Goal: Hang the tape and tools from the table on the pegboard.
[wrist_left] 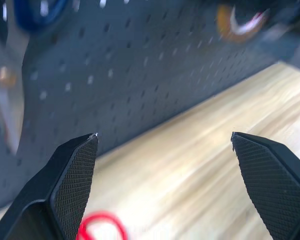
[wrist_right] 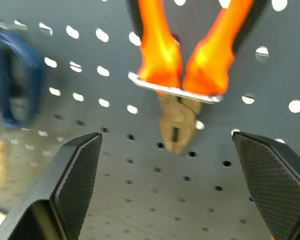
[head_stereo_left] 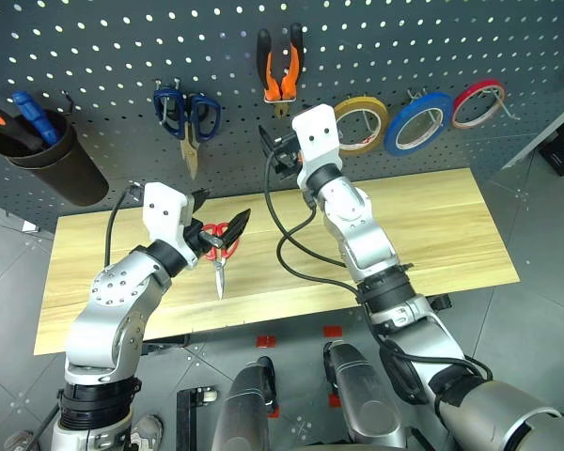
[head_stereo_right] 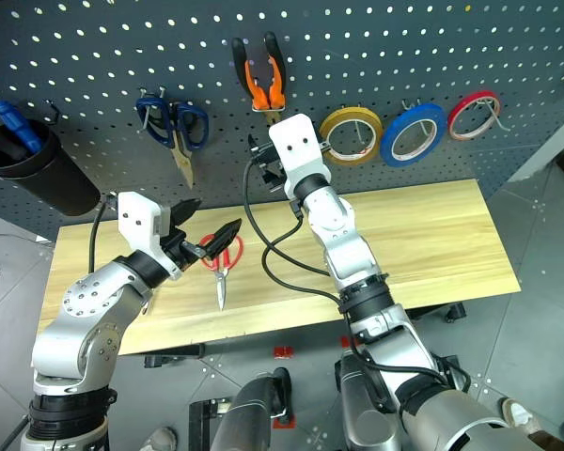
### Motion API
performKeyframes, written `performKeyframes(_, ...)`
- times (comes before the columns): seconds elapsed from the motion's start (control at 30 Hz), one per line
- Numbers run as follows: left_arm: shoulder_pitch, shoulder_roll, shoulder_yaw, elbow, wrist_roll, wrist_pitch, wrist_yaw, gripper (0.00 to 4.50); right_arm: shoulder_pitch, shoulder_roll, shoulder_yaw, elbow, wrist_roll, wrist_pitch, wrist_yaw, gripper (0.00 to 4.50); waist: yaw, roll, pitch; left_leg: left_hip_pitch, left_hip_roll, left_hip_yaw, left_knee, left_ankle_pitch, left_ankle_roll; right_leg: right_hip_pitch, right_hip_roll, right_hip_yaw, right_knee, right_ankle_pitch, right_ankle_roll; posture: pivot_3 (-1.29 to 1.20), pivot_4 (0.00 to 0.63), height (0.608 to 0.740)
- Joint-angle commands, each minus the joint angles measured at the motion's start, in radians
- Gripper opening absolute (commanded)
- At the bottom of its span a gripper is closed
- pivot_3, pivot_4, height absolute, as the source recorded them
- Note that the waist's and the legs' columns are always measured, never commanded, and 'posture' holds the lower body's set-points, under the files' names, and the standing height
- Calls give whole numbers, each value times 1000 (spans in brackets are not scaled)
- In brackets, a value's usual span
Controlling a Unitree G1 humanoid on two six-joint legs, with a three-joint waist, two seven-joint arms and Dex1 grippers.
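So left gripper (head_stereo_right: 210, 238) is nearer: fingers spread wide, just above the red-handled scissors (head_stereo_right: 221, 264) lying left of centre on the table (head_stereo_right: 423, 235), blades toward frame bottom; right gripper (wrist_right: 165, 145), also spread and empty, faces the hung pliers (head_stereo_right: 259, 73)

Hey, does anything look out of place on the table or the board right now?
Only the red-handled scissors and another tool, mostly hidden behind the left arm: they lie loose on the table, the scissors' blades pointing toward its near edge, while the pliers and blue tape already hang on the pegboard. Nothing looks spilled, crooked or damaged.
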Motion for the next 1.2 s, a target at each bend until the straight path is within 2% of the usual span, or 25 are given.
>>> performKeyframes(0.03,77,6,13,-34,5,82,41,4500,102,-50,53,-237,88,211,154,4464,1,0,0,0,0,0,0,0,0,0,0,0,0,0,0,-259,369,740)
performKeyframes(0.13,127,-17,11,0,52,176,139,4500,208,-187,134,-470,204,460,353,4464,3,0,0,0,0,-1,0,0,1,0,0,0,-1,0,0,-267,375,740)
performKeyframes(0.2,122,-40,-1,32,67,219,182,4500,251,-278,177,-579,248,568,429,4464,9,0,0,0,0,-1,0,-1,1,0,0,0,-2,0,0,-267,375,740)
performKeyframes(0.27,103,-75,-4,77,78,262,223,4500,282,-343,203,-663,292,642,478,4464,17,0,0,0,0,-2,0,-1,1,1,0,-1,-2,0,0,-280,376,740)
performKeyframes(0.4,45,-147,3,174,107,281,293,4500,316,-407,223,-763,370,732,529,4464,27,0,0,0,0,-2,0,-1,1,1,0,-1,-2,1,-1,-288,378,740)
performKeyframes(0.67,-111,-216,-18,419,158,260,333,4500,300,-406,212,-790,427,795,504,4464,31,-2,0,0,0,-2,1,-1,1,2,0,-2,-3,1,-1,-299,380,740)
performKeyframes(0.83,-162,-219,-57,516,189,270,308,4500,273,-386,176,-768,458,826,481,4464,29,-2,0,0,0,-1,1,-1,1,2,0,-2,-3,1,-1,-313,377,740)
performKeyframes(1.0,-187,-205,-105,556,208,378,286,4500,251,-367,138,-752,491,862,464,4464,29,-2,-1,1,0,-2,1,-1,1,3,0,-2,-3,1,-1,-321,372,740)
performKeyframes(1.2,-162,-162,-159,468,244,457,279,4500,262,-360,116,-766,531,906,445,4464,28,-2,-1,3,0,-1,1,-1,1,4,0,-2,-3,1,-1,-314,365,740)
